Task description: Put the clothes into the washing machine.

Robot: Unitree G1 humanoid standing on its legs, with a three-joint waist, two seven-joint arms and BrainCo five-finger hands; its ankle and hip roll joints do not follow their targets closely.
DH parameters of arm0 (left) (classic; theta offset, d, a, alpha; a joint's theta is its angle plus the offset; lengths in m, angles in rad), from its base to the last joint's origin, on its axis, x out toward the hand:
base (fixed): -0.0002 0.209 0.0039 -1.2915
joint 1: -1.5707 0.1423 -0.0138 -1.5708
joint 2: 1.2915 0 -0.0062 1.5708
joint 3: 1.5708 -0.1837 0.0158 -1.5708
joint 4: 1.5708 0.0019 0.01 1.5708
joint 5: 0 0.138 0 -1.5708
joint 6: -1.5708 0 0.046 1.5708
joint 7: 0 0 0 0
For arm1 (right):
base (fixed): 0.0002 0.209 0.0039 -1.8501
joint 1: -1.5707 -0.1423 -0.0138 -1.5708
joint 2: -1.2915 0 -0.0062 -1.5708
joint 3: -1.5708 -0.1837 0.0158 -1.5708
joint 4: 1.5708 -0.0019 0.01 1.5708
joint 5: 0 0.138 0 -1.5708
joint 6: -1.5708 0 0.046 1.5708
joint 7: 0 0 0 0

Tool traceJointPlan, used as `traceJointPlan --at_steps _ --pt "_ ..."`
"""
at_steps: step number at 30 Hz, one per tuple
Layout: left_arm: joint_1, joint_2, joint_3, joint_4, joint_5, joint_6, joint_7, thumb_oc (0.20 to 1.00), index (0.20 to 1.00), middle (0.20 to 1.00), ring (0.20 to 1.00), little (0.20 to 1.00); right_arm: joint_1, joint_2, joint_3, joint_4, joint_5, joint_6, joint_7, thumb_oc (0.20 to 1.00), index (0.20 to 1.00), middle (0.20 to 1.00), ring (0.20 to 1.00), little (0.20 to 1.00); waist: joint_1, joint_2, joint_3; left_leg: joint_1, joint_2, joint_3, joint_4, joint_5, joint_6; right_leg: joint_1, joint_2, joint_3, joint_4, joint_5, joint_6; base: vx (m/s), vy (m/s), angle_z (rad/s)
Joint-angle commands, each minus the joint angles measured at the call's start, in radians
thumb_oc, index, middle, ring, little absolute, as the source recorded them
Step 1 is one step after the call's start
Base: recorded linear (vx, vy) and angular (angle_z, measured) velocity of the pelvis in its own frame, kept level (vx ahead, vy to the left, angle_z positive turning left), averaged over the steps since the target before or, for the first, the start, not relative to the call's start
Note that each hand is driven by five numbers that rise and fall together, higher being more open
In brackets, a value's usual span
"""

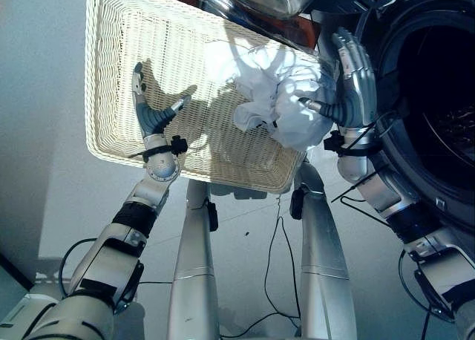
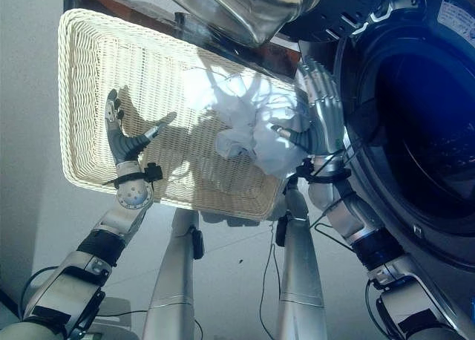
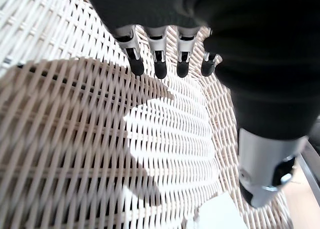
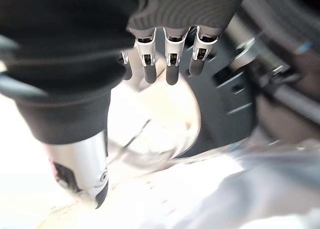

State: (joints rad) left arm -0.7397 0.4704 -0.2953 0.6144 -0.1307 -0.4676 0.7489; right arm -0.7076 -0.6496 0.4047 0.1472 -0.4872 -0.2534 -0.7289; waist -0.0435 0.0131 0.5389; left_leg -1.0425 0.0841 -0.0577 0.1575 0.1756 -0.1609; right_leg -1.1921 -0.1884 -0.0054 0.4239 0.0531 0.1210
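Left hand spread over basket, right hand fingers straight, apart, beside white clothes, washer behind it

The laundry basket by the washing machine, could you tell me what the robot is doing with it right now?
The robot is working over a white wicker basket next to the open washing machine. Its right hand, fingers straight, is at a bundle of white clothes lying at the basket's end nearest the drum. Its left hand hovers open over the bare wicker at the other end. Nothing is gripped, and the clothes are not yet in the machine.
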Motion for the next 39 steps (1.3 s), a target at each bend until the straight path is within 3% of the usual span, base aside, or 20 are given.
traceJointPlan --at_steps 1,5,9,12,14,18,19,20,23,24,30,39 --pt "0.022 -0.013 0.043 -0.033 0.039 -0.015 0.012 1.0 1.0 1.0 1.0 1.0 0.0 -0.032 0.045 -0.105 -0.016 -0.074 0.073 1.0 1.0 1.0 1.0 1.0 0.003 0.005 -0.019 -0.059 -0.07 0.034 0.119 -0.044 0.078 0.062 0.081 -0.063 -0.11 0.095 0.018 0.0 0.0 0.0" --pt "0.024 -0.007 0.039 -0.031 0.027 -0.026 0.009 1.0 1.0 1.0 1.0 1.0 -0.011 -0.046 0.092 -0.094 0.007 -0.058 0.145 1.0 1.0 1.0 1.0 1.0 0.007 0.006 -0.019 -0.059 -0.071 0.033 0.124 -0.042 0.076 0.062 0.08 -0.066 -0.104 0.092 0.015 0.0 0.006 0.03" --pt "0.017 0.008 0.032 -0.029 0.002 -0.027 0.003 1.0 1.0 1.0 1.0 1.0 -0.021 -0.065 0.141 -0.049 0.028 0.025 0.228 1.0 1.0 1.0 1.0 1.0 0.01 0.006 -0.019 -0.055 -0.069 0.034 0.123 -0.037 0.074 0.065 0.079 -0.069 -0.101 0.091 0.013 0.0 0.0 0.0" --pt "-0.006 0.024 0.016 -0.021 -0.022 -0.021 -0.002 1.0 1.0 1.0 1.0 1.0 -0.041 -0.086 0.193 0.007 0.039 0.135 0.286 1.0 1.0 1.0 1.0 1.0 0.01 0.003 -0.019 -0.056 -0.069 0.035 0.123 -0.033 0.073 0.065 0.078 -0.073 -0.102 0.094 0.01 0.0 0.0 0.0" --pt "-0.021 0.029 0.006 -0.015 -0.031 -0.018 -0.003 1.0 1.0 1.0 1.0 1.0 -0.058 -0.089 0.212 0.038 0.035 0.164 0.292 1.0 1.0 1.0 1.0 1.0 0.012 0.003 -0.019 -0.055 -0.07 0.035 0.119 -0.031 0.073 0.066 0.078 -0.075 -0.107 0.097 0.01 0.0 0.0 0.0" --pt "-0.054 0.034 -0.01 0.007 -0.046 -0.016 -0.014 1.0 1.0 1.0 1.0 1.0 -0.115 -0.079 0.25 0.127 0.031 0.302 0.341 1.0 1.0 1.0 1.0 1.0 0.018 0.005 -0.019 -0.052 -0.072 0.032 0.115 -0.027 0.07 0.067 0.074 -0.08 -0.113 0.101 0.009 0.0 0.0 0.0" --pt "-0.055 0.034 -0.01 0.007 -0.046 -0.015 -0.015 1.0 1.0 1.0 1.0 1.0 -0.12 -0.079 0.253 0.136 0.022 0.312 0.348 1.0 1.0 1.0 1.0 1.0 0.018 0.005 -0.019 -0.052 -0.072 0.032 0.115 -0.027 0.07 0.067 0.074 -0.081 -0.112 0.101 0.009 0.0 0.0 0.0" --pt "-0.061 0.034 -0.01 0.011 -0.046 -0.014 -0.017 1.0 1.0 1.0 1.0 1.0 -0.135 -0.075 0.262 0.169 -0.03 0.372 0.392 1.0 1.0 1.0 1.0 1.0 0.019 0.005 -0.019 -0.053 -0.072 0.033 0.116 -0.026 0.069 0.064 0.075 -0.081 -0.111 0.101 0.008 0.0 0.0 0.0" --pt "-0.07 0.036 -0.017 0.012 -0.053 -0.01 -0.015 1.0 1.0 1.0 1.0 1.0 -0.153 -0.087 0.286 0.194 -0.07 0.429 0.407 1.0 1.0 1.0 1.0 1.0 0.021 0.007 -0.019 -0.052 -0.07 0.036 0.111 -0.023 0.07 0.065 0.074 -0.085 -0.111 0.102 0.006 0.0 0.0 0.0" --pt "-0.088 0.042 -0.024 0.018 -0.065 -0.005 -0.017 1.0 1.0 1.0 1.0 1.0 -0.182 -0.092 0.312 0.227 -0.115 0.483 0.438 1.0 1.0 1.0 1.0 1.0 0.021 0.007 -0.019 -0.054 -0.071 0.037 0.114 -0.023 0.069 0.062 0.075 -0.083 -0.11 0.102 0.005 0.0 0.0 0.0" --pt "-0.13 0.052 -0.042 0.039 -0.087 -0.002 -0.034 1.0 1.0 1.0 1.0 1.0 -0.287 -0.105 0.386 0.319 -0.229 0.561 0.488 1.0 1.0 1.0 1.0 1.0 0.03 0.008 -0.019 -0.058 -0.073 0.031 0.106 -0.02 0.069 0.059 0.075 -0.091 -0.118 0.108 0.005 0.0 0.0 0.0" --pt "-0.145 0.041 -0.048 0.042 -0.075 -0.014 -0.041 1.0 1.0 1.0 1.0 1.0 -0.381 -0.095 0.462 0.383 -0.416 0.574 0.635 1.0 1.0 1.0 1.0 1.0 0.041 0.01 -0.019 -0.068 -0.077 0.022 0.104 -0.019 0.069 0.051 0.073 -0.097 -0.123 0.113 0.002 0.0 0.0 0.0"
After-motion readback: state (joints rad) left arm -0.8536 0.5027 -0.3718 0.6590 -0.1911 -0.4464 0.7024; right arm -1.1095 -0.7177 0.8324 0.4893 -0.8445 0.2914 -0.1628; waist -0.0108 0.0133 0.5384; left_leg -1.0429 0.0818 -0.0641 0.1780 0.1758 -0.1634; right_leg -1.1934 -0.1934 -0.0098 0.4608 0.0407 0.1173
